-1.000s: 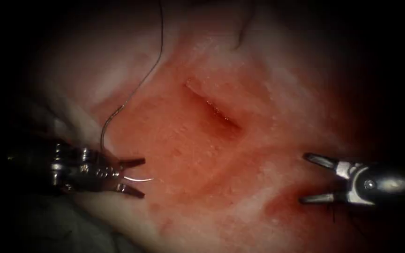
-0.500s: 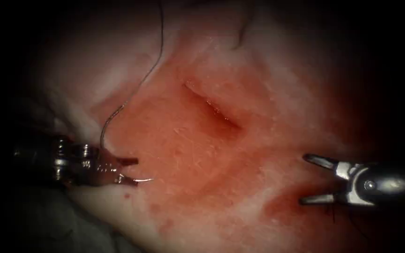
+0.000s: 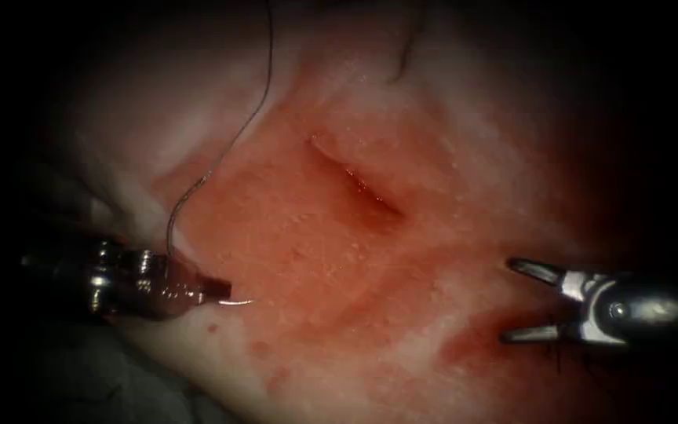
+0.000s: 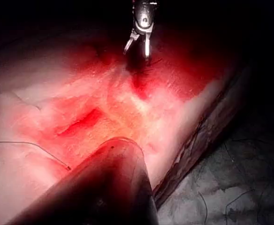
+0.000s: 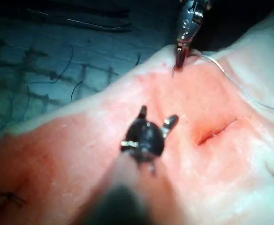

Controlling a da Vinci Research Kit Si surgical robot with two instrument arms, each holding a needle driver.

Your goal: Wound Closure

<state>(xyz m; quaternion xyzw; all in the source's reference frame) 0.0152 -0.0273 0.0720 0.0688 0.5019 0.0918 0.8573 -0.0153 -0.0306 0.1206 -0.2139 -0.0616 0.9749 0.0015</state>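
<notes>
At the far left of the endoscope view, the left claw (image 3: 212, 292), a dull steel jointed tool smeared red, has its jaws closed on the needle (image 3: 235, 301). It grips the needle near its pointed end, so a short bright sliver of the tip sticks out to the right. The rest of the thin steel curve rises from the claw in an arc, lying over the tissue (image 3: 315, 259), left of the cut and not in it. From the needle's upper end a fine dark thread (image 3: 256, 110) runs up and away over pale tissue.

The tissue is moist and glistening, pink-red in the middle, paler and fatty toward its edges. The cut (image 3: 359, 187) is a short slanting slit with a wet red floor and slightly raised lips.

To the right of the cut, well apart from it, the right claw (image 3: 523, 302) hangs with its two slim metal jaws spread wide, holding nothing. Just below it lie short dark stitches (image 3: 570, 357) in a red patch.
</notes>
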